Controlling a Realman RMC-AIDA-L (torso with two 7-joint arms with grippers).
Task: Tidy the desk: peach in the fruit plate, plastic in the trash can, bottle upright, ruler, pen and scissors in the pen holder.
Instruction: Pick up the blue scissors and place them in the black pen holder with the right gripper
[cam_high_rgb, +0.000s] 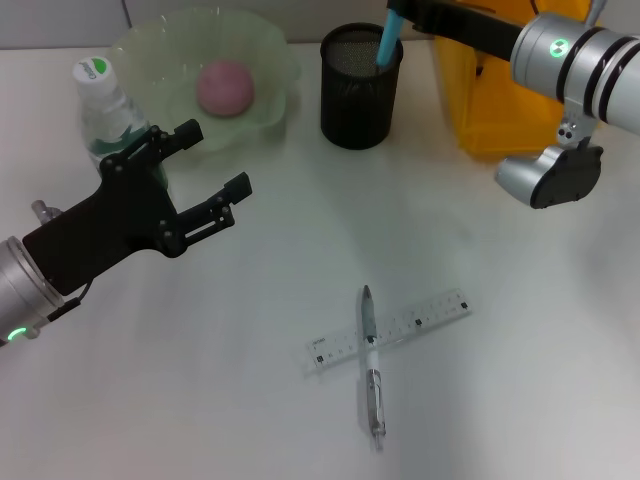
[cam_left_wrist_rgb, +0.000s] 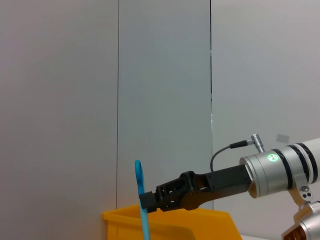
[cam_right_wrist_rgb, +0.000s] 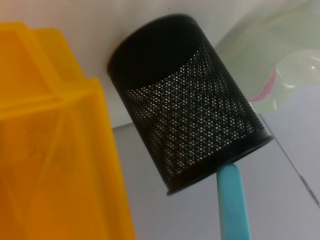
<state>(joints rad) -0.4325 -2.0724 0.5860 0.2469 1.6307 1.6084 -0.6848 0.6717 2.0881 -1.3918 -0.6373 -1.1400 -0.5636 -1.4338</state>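
Head view, your reference throughout: the scissors (cam_high_rgb: 388, 38), seen as a light blue handle, stand tilted in the mouth of the pen holder (cam_high_rgb: 360, 88), the black mesh cup you should take as landmark. The right gripper (cam_high_rgb: 400, 12) hangs just above the holder's rim, pinching the top of that blue handle; you can see the same grip from the side in the left wrist view, where the black claw (cam_left_wrist_rgb: 150, 200) closes on the blue handle (cam_left_wrist_rgb: 141, 200) above the yellow trash can (cam_left_wrist_rgb: 170, 225). In the right wrist view the blue handle (cam_right_wrist_rgb: 232, 205) passes over the holder's rim (cam_right_wrist_rgb: 200, 125).

Beside the pen holder, on the robot's right, stands the trash can (cam_high_rgb: 490, 100), partly hidden by the right arm. On the holder's other side sits the fruit plate (cam_high_rgb: 160, 60), with the peach (cam_high_rgb: 224, 86) resting inside it. Beyond the plate from the holder, the bottle (cam_high_rgb: 104, 110) stands upright, white cap on top.

Nearer to you than the holder, well apart from it on the desk (cam_high_rgb: 500, 400), the pen (cam_high_rgb: 371, 365) lies across the ruler (cam_high_rgb: 390, 331), the two forming a cross and touching.

The left gripper (cam_high_rgb: 215, 165) hovers near the bottle, on the holder's side of it, its fingers spread wide and holding nothing.
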